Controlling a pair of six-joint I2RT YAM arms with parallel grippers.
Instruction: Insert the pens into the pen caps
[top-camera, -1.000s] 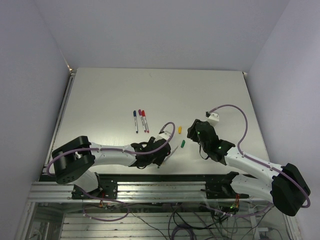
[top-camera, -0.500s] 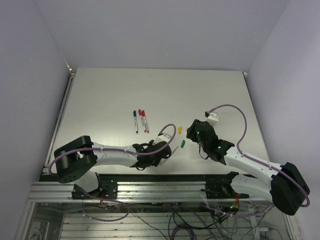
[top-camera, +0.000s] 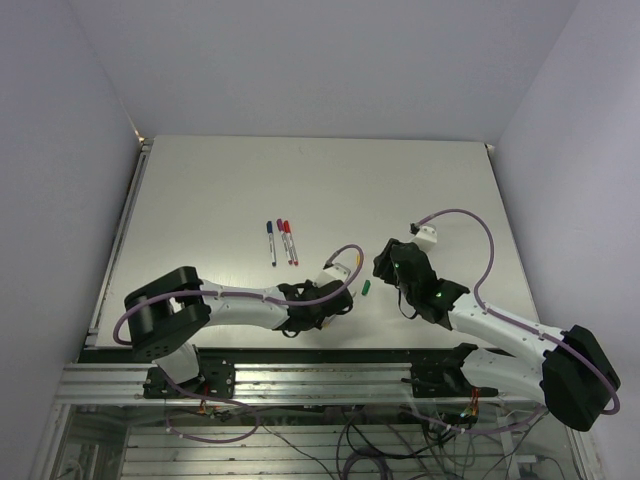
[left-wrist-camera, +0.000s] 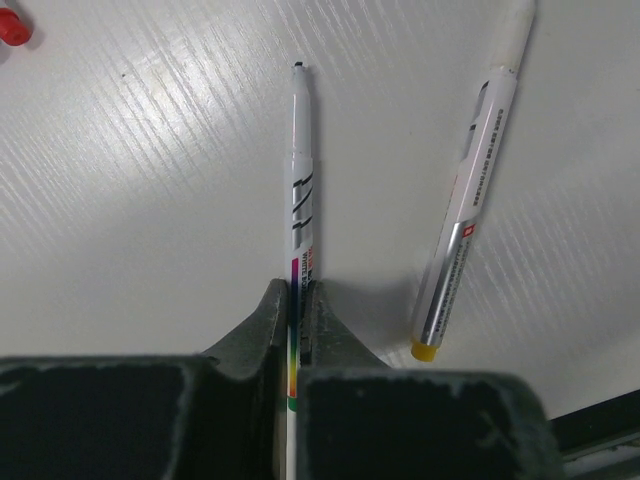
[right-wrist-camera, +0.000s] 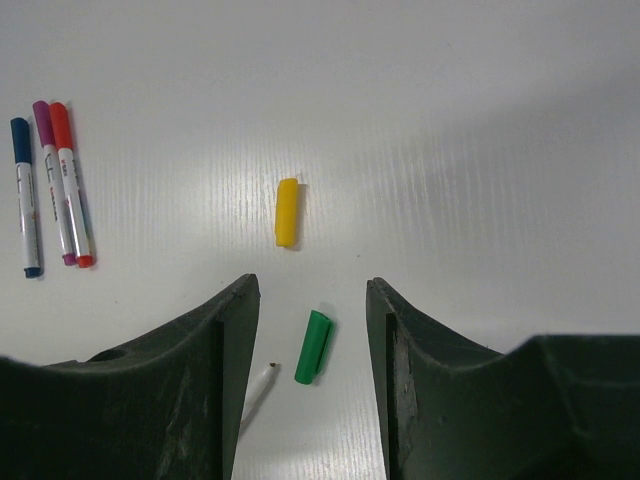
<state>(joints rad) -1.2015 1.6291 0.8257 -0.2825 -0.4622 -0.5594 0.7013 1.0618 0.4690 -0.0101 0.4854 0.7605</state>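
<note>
Currently my left gripper (left-wrist-camera: 296, 292) is clamped on a pen (left-wrist-camera: 300, 180), whose long axis runs straight out from the jaws.
Outward, the green cap (right-wrist-camera: 315, 347) lies between the fingers of the half-open right gripper (right-wrist-camera: 311, 284), so I judge the right arm nearer; the yellow cap (right-wrist-camera: 287, 211) lies beyond.

Bright overhead light leaves soft glare on the white wood-grain tabletop (left-wrist-camera: 170, 110). Around the thin white pen (left-wrist-camera: 301, 190), the dark jaws of the left gripper (left-wrist-camera: 297, 292) are blurred.
</note>
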